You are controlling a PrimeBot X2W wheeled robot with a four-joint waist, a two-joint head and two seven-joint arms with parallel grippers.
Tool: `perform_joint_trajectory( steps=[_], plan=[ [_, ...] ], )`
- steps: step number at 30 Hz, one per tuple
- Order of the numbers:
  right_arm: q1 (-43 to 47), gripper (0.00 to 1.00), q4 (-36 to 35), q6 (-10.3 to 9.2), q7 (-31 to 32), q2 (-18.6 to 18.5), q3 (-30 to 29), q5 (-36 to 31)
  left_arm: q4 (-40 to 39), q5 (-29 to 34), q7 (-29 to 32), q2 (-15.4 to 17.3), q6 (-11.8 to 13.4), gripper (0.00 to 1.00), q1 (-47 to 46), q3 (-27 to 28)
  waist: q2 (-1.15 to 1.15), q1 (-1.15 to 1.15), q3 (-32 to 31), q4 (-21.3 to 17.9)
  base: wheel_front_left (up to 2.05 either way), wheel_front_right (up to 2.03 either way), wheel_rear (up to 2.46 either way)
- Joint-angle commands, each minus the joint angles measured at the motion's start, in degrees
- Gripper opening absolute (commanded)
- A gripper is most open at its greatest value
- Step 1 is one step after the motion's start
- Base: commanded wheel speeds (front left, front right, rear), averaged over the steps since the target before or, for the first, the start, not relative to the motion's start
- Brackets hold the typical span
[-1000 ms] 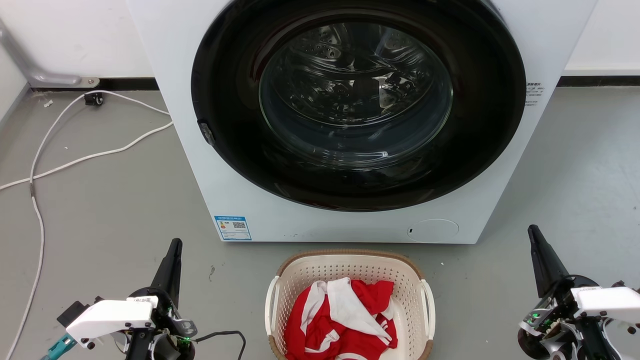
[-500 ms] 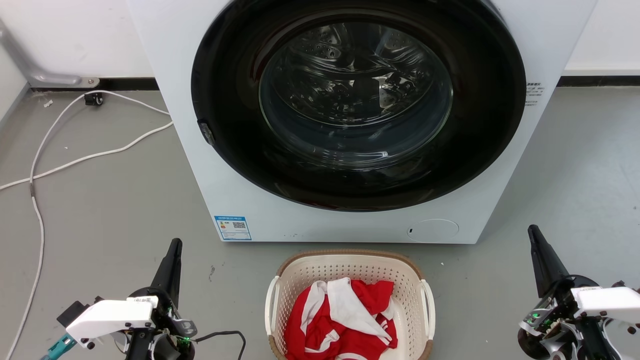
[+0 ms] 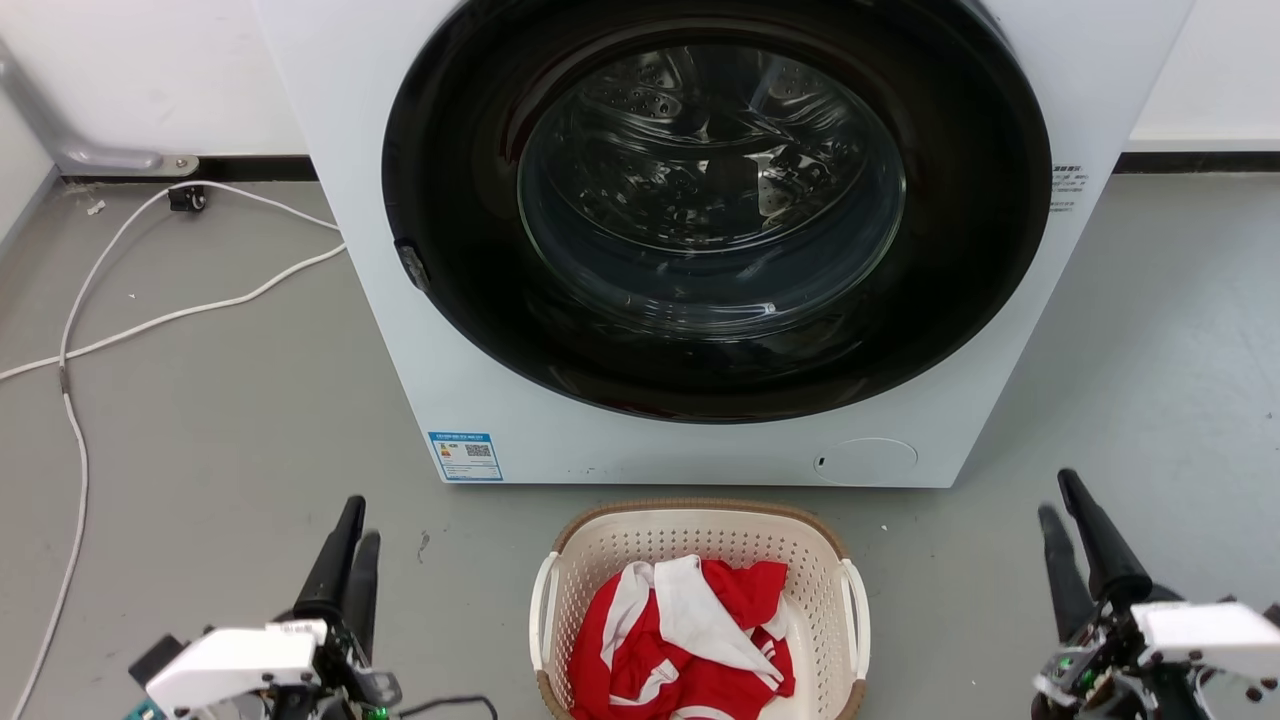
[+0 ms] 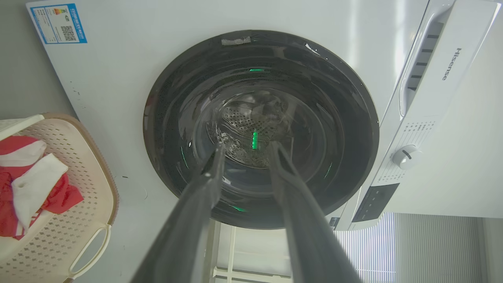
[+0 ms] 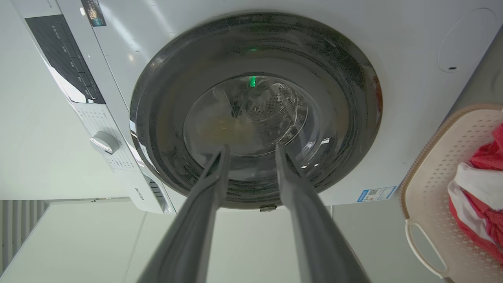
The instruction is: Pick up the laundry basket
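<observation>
Cream plastic with a brown rim: the laundry basket (image 3: pixel 700 510) sits on the grey floor (image 3: pixel 200 430), close in front of the white washing machine (image 3: pixel 400 350), with red and white clothes (image 3: pixel 690 640) heaped inside. The left gripper (image 3: pixel 361 520) hangs off to the basket's left and the right gripper (image 3: pixel 1057 493) off to its right. Both are clear of the handles, fingers slightly parted, holding nothing.

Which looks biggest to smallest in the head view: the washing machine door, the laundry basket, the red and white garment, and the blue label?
1. washing machine door
2. laundry basket, though cut off at the bottom edge
3. red and white garment inside it
4. blue label
</observation>
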Motion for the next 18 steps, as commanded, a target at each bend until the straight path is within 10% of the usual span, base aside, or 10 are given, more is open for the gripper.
perform_joint_trajectory(
  steps=[1, 18],
  plan=[
    [0.41, 1.0, 0.31, 0.0, -0.06, 0.03, 0.06, -0.01, 0.3, 0.03, -0.08, -0.08, 0.03, 1.0, 0.4, -0.07, 0.0, 0.0, 0.0, 0.0, 0.0, 0.0, 0.0],
    [1.76, 1.0, -2.43, 0.01, -4.62, 0.04, 0.87, -2.44, -2.89, 3.0, -4.59, -0.09, 0.01, 1.0, 2.59, -0.13, 0.0, 0.0, 0.08, -0.06, 0.0, 0.0, 0.0]
  ],
)
